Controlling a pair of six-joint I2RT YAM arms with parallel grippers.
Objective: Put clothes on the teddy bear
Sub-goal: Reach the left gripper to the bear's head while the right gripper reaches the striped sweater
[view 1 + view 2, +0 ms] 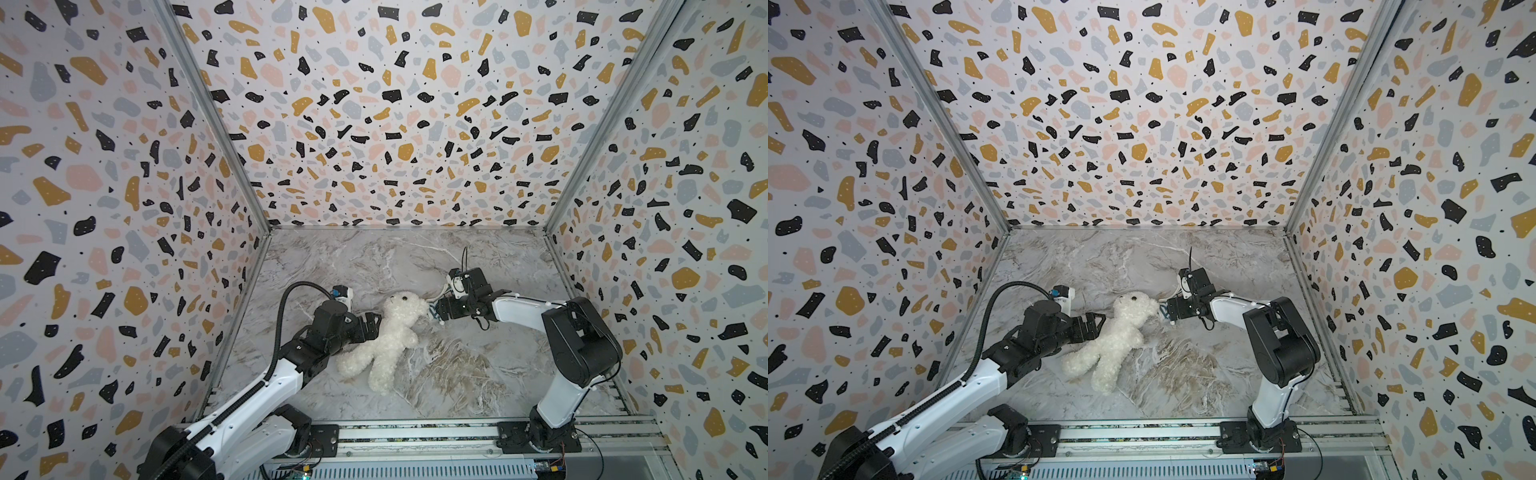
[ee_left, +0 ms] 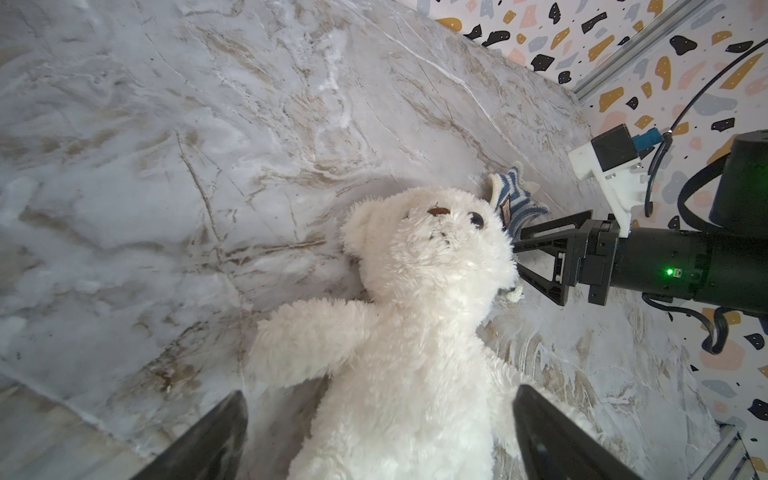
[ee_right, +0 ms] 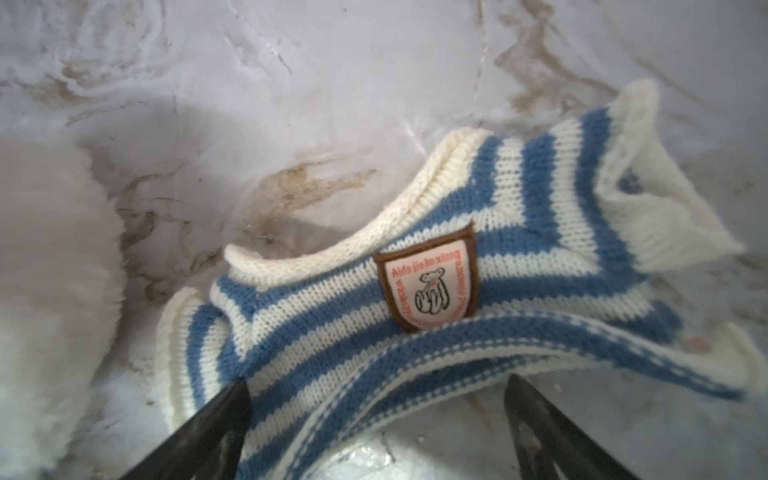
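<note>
The teddy bear [image 1: 390, 336] [image 1: 1113, 338] lies on its back mid-table, head toward the back wall, undressed. My left gripper [image 1: 376, 326] [image 1: 1100, 326] is open at the bear's right side. In the left wrist view its fingers straddle the bear's [image 2: 415, 332] torso without pinching, left gripper [image 2: 380, 399]. A blue-and-white striped shirt [image 3: 457, 291] [image 2: 513, 199] with a badge lies crumpled beside the bear's head. My right gripper [image 3: 376, 386] [image 1: 436, 313] stands open, the shirt's hem lying loose between its fingers. In both top views the gripper hides most of the shirt.
The marble table [image 1: 457, 374] is boxed in by patterned walls on three sides, the back wall [image 1: 395, 124] well beyond the bear. A metal rail [image 1: 415, 436] carrying both arm bases runs along the front edge.
</note>
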